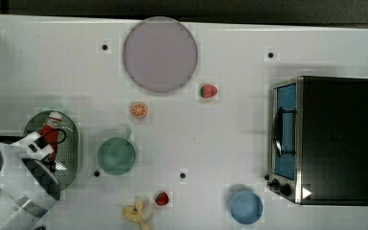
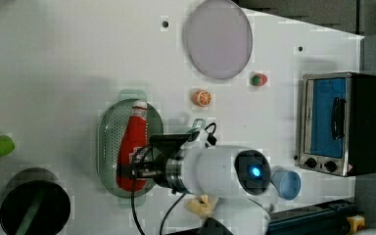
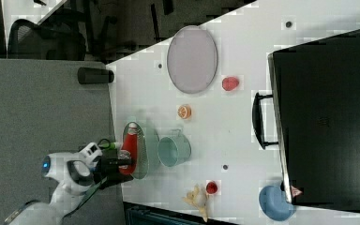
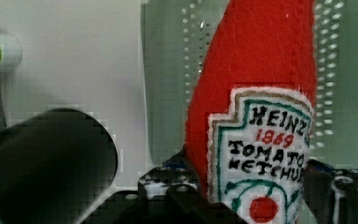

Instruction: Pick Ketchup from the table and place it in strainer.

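Ketchup lies in strainer, between the hand's fingers.

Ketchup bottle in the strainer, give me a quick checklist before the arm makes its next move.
1. Slim red ketchup bottle with white cap lies inside the pale green oval plastic strainer: ok.
2. Bottle flat on the strainer's base: cannot tell.
3. Gripper fingers on either side of the bottle's label: ok.
4. Fingers clear of the bottle: cannot tell.
5. Round green cup with handle stands apart from the strainer: ok.
6. Strainer fully on the white table: ok.
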`<control>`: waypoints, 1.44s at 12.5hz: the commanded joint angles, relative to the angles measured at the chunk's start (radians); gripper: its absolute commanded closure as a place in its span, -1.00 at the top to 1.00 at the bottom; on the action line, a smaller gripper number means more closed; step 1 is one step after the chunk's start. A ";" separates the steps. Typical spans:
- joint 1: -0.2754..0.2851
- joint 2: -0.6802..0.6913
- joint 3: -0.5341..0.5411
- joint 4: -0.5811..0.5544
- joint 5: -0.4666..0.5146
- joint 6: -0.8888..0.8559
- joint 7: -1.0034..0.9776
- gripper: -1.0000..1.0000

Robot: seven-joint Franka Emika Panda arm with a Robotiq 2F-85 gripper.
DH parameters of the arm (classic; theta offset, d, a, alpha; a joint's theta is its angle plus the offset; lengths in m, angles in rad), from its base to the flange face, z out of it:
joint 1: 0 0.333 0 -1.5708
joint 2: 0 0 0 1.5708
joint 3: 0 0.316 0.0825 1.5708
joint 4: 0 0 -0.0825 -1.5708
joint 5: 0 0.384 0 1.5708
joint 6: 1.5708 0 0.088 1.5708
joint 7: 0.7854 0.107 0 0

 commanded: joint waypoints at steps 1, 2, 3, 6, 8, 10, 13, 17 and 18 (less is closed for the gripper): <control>0.017 0.020 -0.044 -0.002 -0.043 0.103 0.103 0.72; 0.014 0.021 -0.046 -0.001 -0.045 0.121 0.106 0.95; 0.007 0.001 -0.046 0.001 -0.045 0.113 0.123 1.00; -0.040 -0.154 -0.045 0.002 -0.033 0.017 0.183 1.00; -0.092 -0.288 -0.047 0.011 0.034 -0.106 0.181 1.00; -0.152 -0.404 -0.060 0.038 0.169 -0.284 0.160 1.00; -0.224 -0.535 -0.142 0.120 0.284 -0.578 0.024 1.00; -0.274 -0.627 -0.355 0.217 0.281 -0.747 -0.032 1.00; -0.277 -0.639 -0.412 0.225 0.277 -0.751 -0.036 1.00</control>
